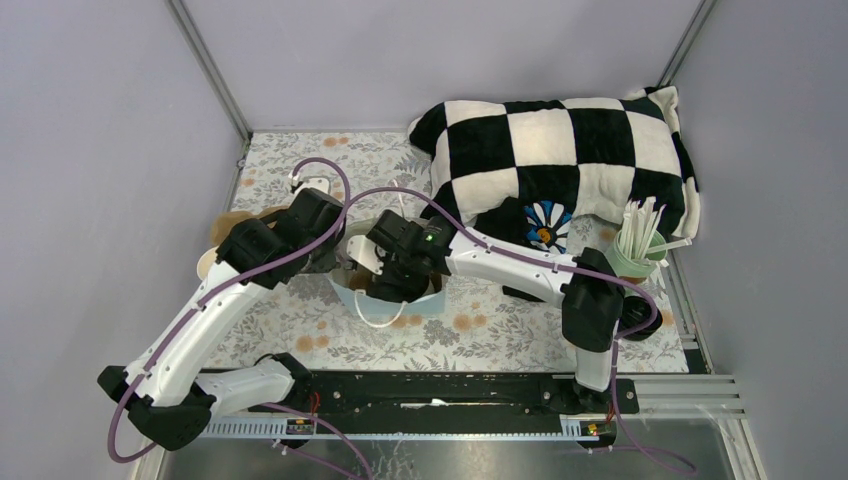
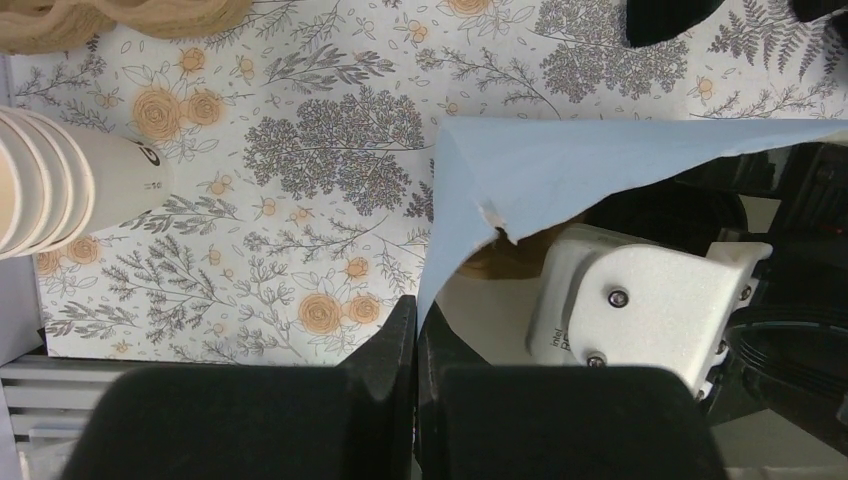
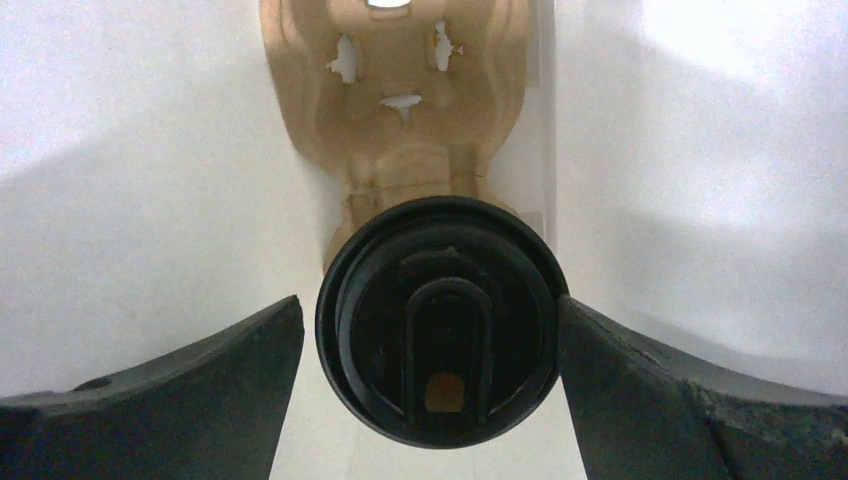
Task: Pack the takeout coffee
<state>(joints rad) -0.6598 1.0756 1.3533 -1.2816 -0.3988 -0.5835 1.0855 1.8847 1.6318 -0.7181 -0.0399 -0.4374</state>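
Note:
The takeout coffee shows only from above in the right wrist view, as its round black lid (image 3: 440, 320). It stands inside the white-walled bag, set in one end of a brown pulp carrier (image 3: 400, 100). My right gripper (image 3: 428, 305) straddles the lid with its jaws open; a gap shows at the left finger (image 3: 200, 380), while the right finger (image 3: 650, 390) is at the lid's rim. The light blue paper bag (image 1: 385, 300) sits mid-table. My left gripper (image 2: 416, 330) is shut on the bag's (image 2: 560, 170) rim and holds it. In the top view my right gripper (image 1: 388, 275) reaches down into the bag.
A stack of nested cream cups (image 2: 60, 180) lies left of the bag, with brown pulp carriers (image 1: 225, 230) beside it. A black-and-white checkered cushion (image 1: 560, 160) fills the back right. A mint-green cup of white straws (image 1: 640, 250) stands at the right edge.

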